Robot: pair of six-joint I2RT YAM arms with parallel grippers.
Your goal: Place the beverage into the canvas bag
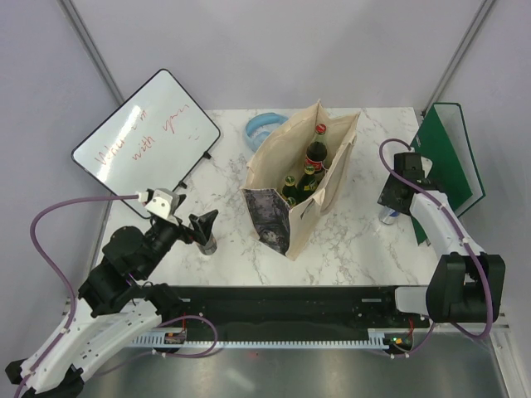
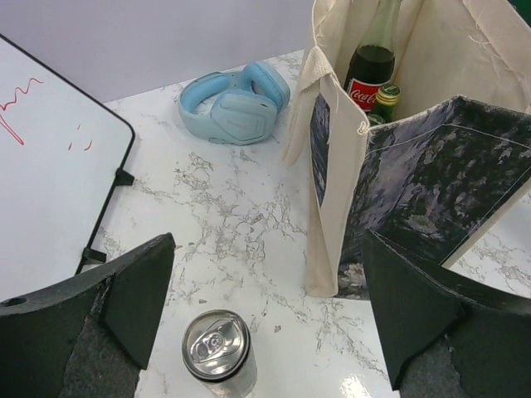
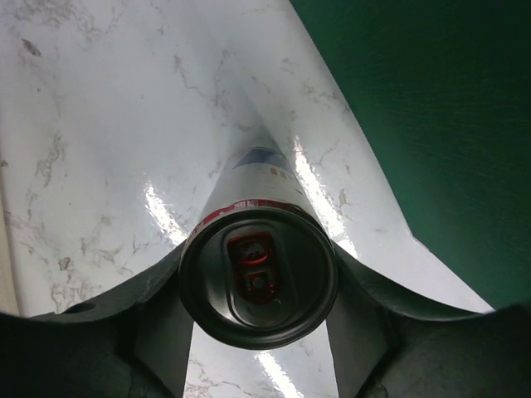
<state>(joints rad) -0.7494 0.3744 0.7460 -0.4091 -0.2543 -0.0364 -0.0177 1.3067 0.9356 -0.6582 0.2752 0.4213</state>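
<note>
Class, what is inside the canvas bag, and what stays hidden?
A red-capped cola bottle and at least two green bottles stand inside the canvas bag. Its cloth walls hide their lower parts and the bag's bottom.

The left gripper (image 2: 267, 249) had its 2 dark fingers (image 2: 137, 303) far apart. A shiny silver drink can (image 2: 217, 355) stood upright between them on the white marble table (image 2: 224, 207). The tall beige cloth bag (image 2: 325, 224) stood close by, with at least 3 glass bottles (image 2: 370, 75) inside. Behind lay light blue headphones (image 2: 235, 104).
</note>
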